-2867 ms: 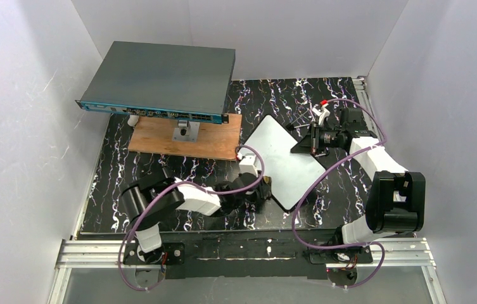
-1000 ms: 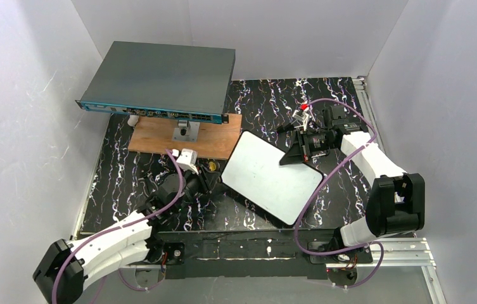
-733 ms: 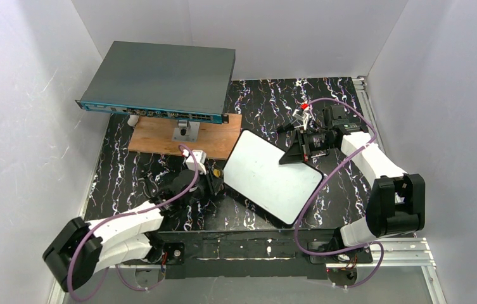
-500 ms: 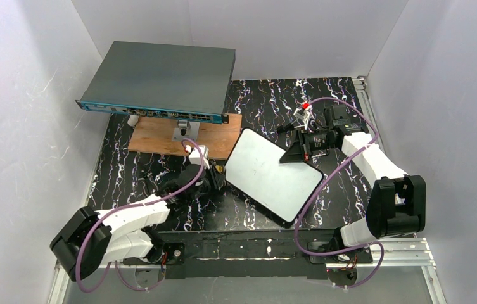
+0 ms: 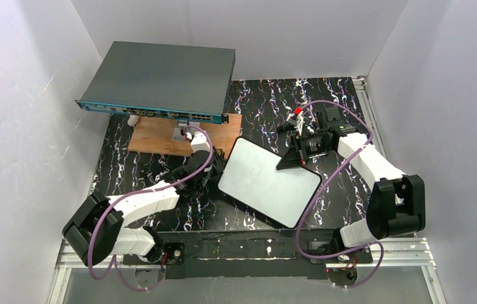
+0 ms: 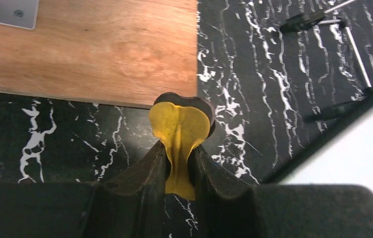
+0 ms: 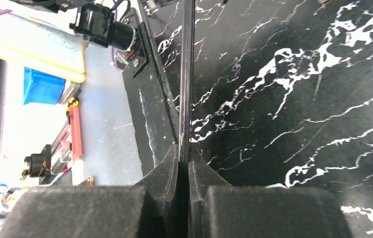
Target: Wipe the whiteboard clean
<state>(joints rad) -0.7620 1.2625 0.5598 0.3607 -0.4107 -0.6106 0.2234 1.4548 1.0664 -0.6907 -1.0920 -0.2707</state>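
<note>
Both grippers are clamped shut. The left gripper [image 6: 177, 148] pinches a yellow wiping pad [image 6: 180, 124], and the right gripper [image 7: 184, 159] grips the black-framed far edge of the whiteboard [image 5: 268, 181], which sits skewed at mid-table. To wipe well, carry the pad right over the board's left edge, press it flat and sweep in overlapping strokes while the right arm braces. Only the left wrist view shows the pad, beside the wooden plank [image 6: 90, 49] and short of the board. From above, no writing can be made out.

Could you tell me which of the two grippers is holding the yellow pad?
The left gripper: it pinches the yellow pad, whereas the right gripper grips the whiteboard's edge.
</note>
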